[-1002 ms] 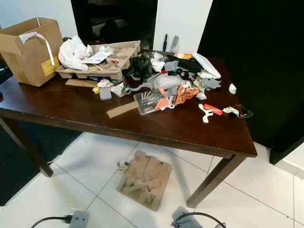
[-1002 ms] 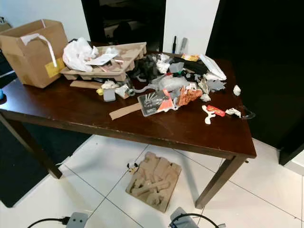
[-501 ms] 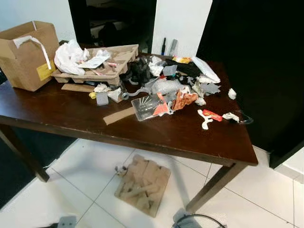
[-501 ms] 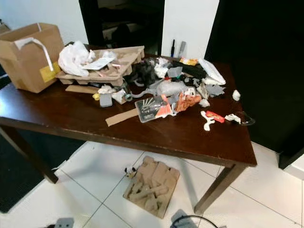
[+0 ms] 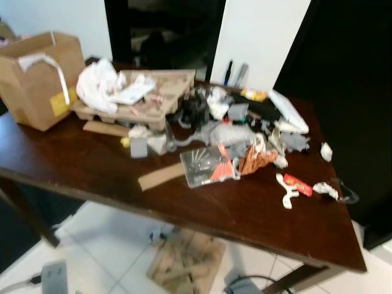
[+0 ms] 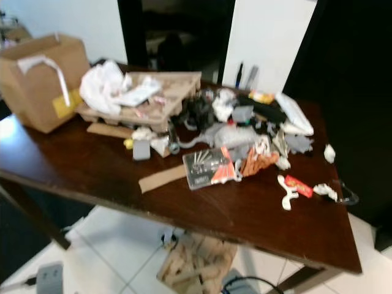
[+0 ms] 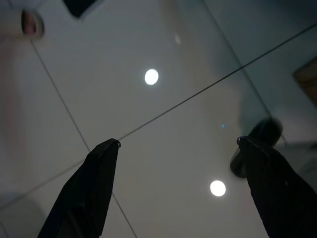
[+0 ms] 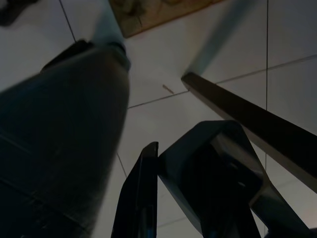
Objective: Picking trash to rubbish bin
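Approach step, by my reading: the right gripper already holds something dark, and the blurred head views suggest the robot is on the move.

Dark wooden table (image 5: 92, 177) carries the trash, heaped toward its far middle: a cardboard box (image 5: 38, 76) at the left end, a moulded pulp tray (image 5: 150, 98) with a white plastic bag (image 5: 98, 82) on it, a clear blister pack (image 5: 205, 166) with orange card, a strip of cardboard (image 5: 160, 176), a red wrapper (image 5: 297, 184) near the right edge. Another pulp insert (image 5: 184, 263) lies on the tiled floor under the table.

Left gripper (image 7: 178, 158) hangs low over the tiles, fingers spread wide, holding nothing. Right gripper (image 8: 153, 163) also points at the floor beside a table leg (image 8: 257, 124); fingers look closed on a dark, angular object.

Next move calls for stopping at the table edge, raising an arm and choosing one loose piece near the front.
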Available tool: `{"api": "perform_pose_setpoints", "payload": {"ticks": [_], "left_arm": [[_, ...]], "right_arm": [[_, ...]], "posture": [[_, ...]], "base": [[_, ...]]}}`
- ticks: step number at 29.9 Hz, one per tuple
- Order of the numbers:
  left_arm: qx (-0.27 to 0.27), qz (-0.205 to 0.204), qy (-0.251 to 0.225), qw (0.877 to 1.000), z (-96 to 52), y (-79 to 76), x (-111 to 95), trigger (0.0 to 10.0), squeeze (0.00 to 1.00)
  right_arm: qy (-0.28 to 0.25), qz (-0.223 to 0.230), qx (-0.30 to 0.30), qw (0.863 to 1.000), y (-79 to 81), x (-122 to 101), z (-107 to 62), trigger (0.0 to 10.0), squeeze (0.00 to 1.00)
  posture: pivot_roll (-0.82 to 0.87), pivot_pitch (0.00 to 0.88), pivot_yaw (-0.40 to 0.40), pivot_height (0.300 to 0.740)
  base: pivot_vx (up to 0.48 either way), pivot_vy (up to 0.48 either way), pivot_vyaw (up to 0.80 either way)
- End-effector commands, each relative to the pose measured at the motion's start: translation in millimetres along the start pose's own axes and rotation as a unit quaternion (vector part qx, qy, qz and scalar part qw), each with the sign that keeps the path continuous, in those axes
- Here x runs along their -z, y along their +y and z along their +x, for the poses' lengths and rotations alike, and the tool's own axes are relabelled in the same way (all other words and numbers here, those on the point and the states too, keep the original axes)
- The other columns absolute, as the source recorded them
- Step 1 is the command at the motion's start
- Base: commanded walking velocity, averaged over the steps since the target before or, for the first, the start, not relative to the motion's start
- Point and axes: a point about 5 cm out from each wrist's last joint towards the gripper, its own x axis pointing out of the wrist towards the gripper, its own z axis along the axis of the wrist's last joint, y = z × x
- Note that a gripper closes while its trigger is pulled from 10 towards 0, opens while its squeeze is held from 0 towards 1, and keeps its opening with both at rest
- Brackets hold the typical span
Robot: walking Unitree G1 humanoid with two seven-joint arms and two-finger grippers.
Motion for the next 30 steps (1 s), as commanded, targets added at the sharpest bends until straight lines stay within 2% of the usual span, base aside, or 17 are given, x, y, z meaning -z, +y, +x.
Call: {"api": "perform_pose_setpoints", "payload": {"ticks": [1, 3, 5, 6, 7, 11, 15, 19, 23, 25, 27, 29, 30], "left_arm": [[-0.009, -0.008, 0.020, 1.000, -1.9, 2.9, 12, 10.0, 0.00], [-0.009, -0.007, 0.029, 1.000, -3.1, 3.3, 18, 10.0, 0.00], [-0.002, 0.000, 0.052, 0.999, -6.8, 1.9, 34, 10.0, 0.00], [-0.002, 0.000, 0.052, 0.999, -6.8, 1.9, 34, 10.0, 0.00], [0.002, 0.005, 0.072, 0.997, -10.2, 3.1, 46, 10.0, 0.00], [0.007, 0.010, 0.095, 0.995, -14.7, 3.7, 61, 10.0, 0.00], [0.014, 0.023, 0.112, 0.993, -18.7, 2.9, 73, 10.0, 0.00], [0.001, -0.029, 0.134, 0.991, -21.4, 4.8, 81, 10.0, 0.00], [-0.006, -0.037, 0.144, 0.989, -22.9, 7.4, 85, 10.0, 0.00], [-0.023, -0.069, 0.158, 0.985, -26.3, 12.4, 94, 10.0, 0.00], [-0.027, -0.077, 0.160, 0.984, -27.1, 14.0, 96, 10.0, 0.00], [-0.040, -0.087, 0.162, 0.982, -28.2, 19.2, 98, 10.0, 0.00], [-0.074, -0.112, 0.164, 0.977, -30.4, 30.8, 102, 10.0, 0.00]], "right_arm": [[0.008, -0.002, -0.005, 1.000, 2.8, 4, -0.1, 10.0, 0.00], [0.009, -0.004, -0.005, 1.000, 3.1, 4, -0.1, 10.0, 0.00], [0.010, -0.006, -0.006, 1.000, 3.7, 5, -0.1, 10.0, 0.00], [0.010, -0.006, -0.006, 1.000, 3.7, 5, -0.1, 10.0, 0.00], [0.011, -0.006, -0.006, 1.000, 4.0, 6, -0.2, 10.0, 0.00], [0.013, -0.008, -0.007, 1.000, 4.7, 7, -0.2, 10.0, 0.00], [0.013, -0.011, -0.008, 1.000, 5.2, 8, -0.3, 10.0, 0.00], [0.014, -0.018, -0.010, 1.000, 6.0, 8, -0.2, 10.0, 0.00], [0.013, -0.020, -0.011, 1.000, 6.4, 7, -0.1, 10.0, 0.00], [0.011, -0.024, -0.013, 1.000, 6.4, 5, 0.1, 10.0, 0.00], [0.011, -0.024, -0.013, 1.000, 6.6, 5, 0.1, 10.0, 0.00], [0.010, -0.026, -0.014, 1.000, 6.4, 4, 0.2, 10.0, 0.00], [0.010, -0.027, -0.015, 0.999, 6.3, 4, 0.2, 10.0, 0.00]], "posture": [[0.25, 0.064, -0.064, 0.740], [0.25, 0.064, -0.064, 0.740], [0.25, 0.063, -0.067, 0.740], [0.25, 0.063, -0.067, 0.740], [0.25, 0.063, -0.067, 0.740], [0.26, 0.062, -0.071, 0.740], [0.26, 0.061, -0.072, 0.740], [0.27, 0.064, -0.077, 0.740], [0.28, 0.068, -0.077, 0.740], [0.29, 0.071, -0.078, 0.740], [0.30, 0.072, -0.079, 0.740], [0.30, 0.072, -0.079, 0.740], [0.30, 0.074, -0.082, 0.740]], "base": [[0.000, 0.000, 0.00], [0.000, 0.000, 0.00], [0.000, 0.000, 0.00], [0.000, 0.000, 0.00], [0.000, 0.000, 0.00], [0.000, 0.000, 0.00], [0.000, -0.472, 0.00], [0.000, -0.107, 0.00], [0.000, 0.000, 0.00], [0.000, 0.000, 0.00], [0.000, 0.000, 0.00], [0.000, 0.000, 0.00], [0.000, 0.000, 0.00]]}}
